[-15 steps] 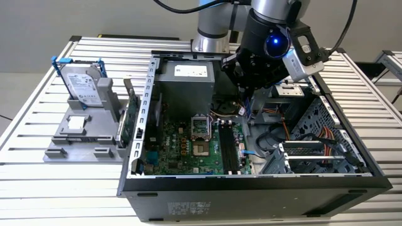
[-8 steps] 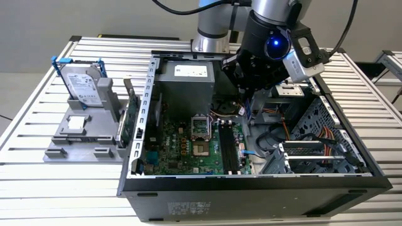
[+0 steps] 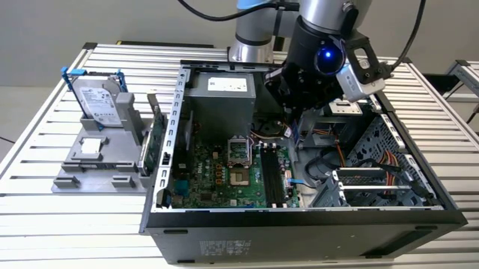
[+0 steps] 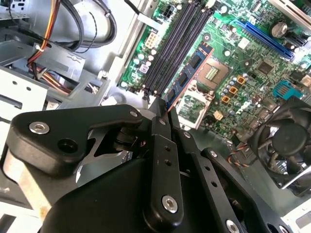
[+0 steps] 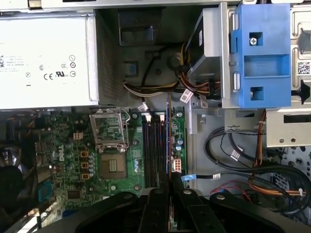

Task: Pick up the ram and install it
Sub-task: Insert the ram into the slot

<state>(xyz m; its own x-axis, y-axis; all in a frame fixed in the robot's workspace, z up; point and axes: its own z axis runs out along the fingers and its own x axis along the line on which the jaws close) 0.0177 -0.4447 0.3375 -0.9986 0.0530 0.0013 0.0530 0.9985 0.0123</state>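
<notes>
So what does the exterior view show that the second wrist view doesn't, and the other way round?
Exterior view: the hard drive standing on a grey rack beside the computer case, on a slatted table. Second wrist view: the ram gripped in the jaws, over the memory slots. Both: the green motherboard.

Arm (image 3: 314,33) reaching down, end effector (image 4: 163,114) fingers closed together

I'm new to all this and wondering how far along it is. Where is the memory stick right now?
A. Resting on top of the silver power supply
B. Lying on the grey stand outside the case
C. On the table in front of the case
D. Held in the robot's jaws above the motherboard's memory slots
D: in the second wrist view the ram sticks out edge-on from the closed gripper over the long black memory slots.
</notes>
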